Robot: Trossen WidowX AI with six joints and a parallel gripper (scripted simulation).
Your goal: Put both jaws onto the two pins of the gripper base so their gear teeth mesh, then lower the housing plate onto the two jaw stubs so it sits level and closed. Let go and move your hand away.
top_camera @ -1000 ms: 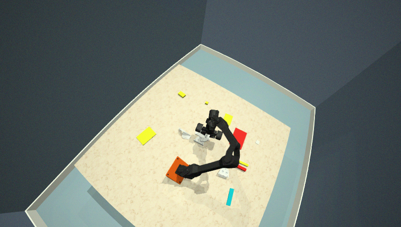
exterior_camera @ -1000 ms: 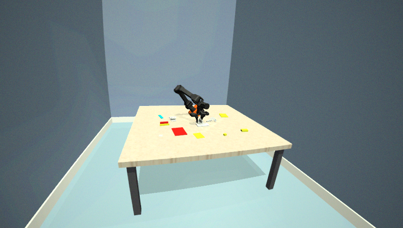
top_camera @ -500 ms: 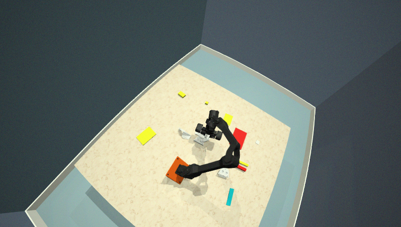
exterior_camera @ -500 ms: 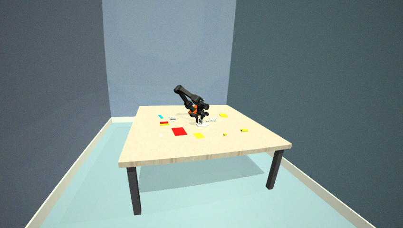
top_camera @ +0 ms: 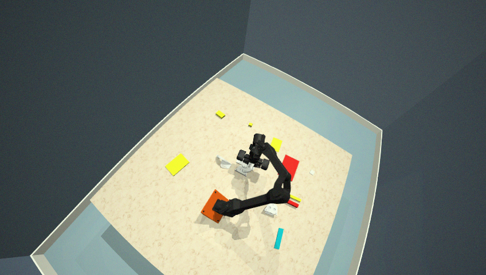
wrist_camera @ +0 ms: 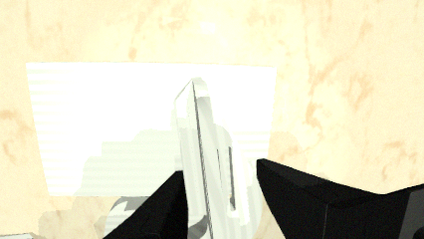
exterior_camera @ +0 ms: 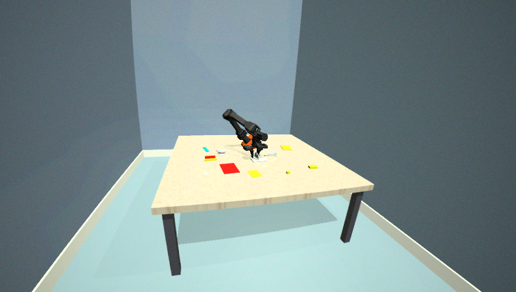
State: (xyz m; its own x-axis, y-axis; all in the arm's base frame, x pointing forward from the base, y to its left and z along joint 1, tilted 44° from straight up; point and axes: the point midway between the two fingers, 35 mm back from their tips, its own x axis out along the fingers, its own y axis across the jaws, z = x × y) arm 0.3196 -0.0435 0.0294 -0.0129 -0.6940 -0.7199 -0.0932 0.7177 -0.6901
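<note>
The black gripper (top_camera: 246, 160) (exterior_camera: 256, 151) (wrist_camera: 221, 173) was clamped on 1 white jaw (wrist_camera: 199, 159), its 2 fingers on either side of the long, narrow part. That jaw stood over the gripper base (top_camera: 241, 171) (exterior_camera: 261, 159) (wrist_camera: 100, 110), a white rectangular plate flat on the table (top_camera: 149, 191) (exterior_camera: 202, 195) (wrist_camera: 348, 30); whether it sat on a pin, the wrist view did not show. The other white jaw (top_camera: 223, 162) (exterior_camera: 271, 154) lay just beside the base, apart from it. The white housing plate (top_camera: 271, 208) (exterior_camera: 221, 151), showing 2 round marks, lay off the base, near 1 red bar (top_camera: 293, 203) (exterior_camera: 210, 157) and 1 yellow bar (top_camera: 295, 197) (exterior_camera: 210, 159). Farther out were 1 red sheet (top_camera: 290, 167) (exterior_camera: 229, 168) and 1 cyan bar (top_camera: 278, 238) (exterior_camera: 205, 149). The arm (top_camera: 254, 201) (exterior_camera: 241, 122) reached over from its orange base plate (top_camera: 208, 208) (exterior_camera: 247, 140).
</note>
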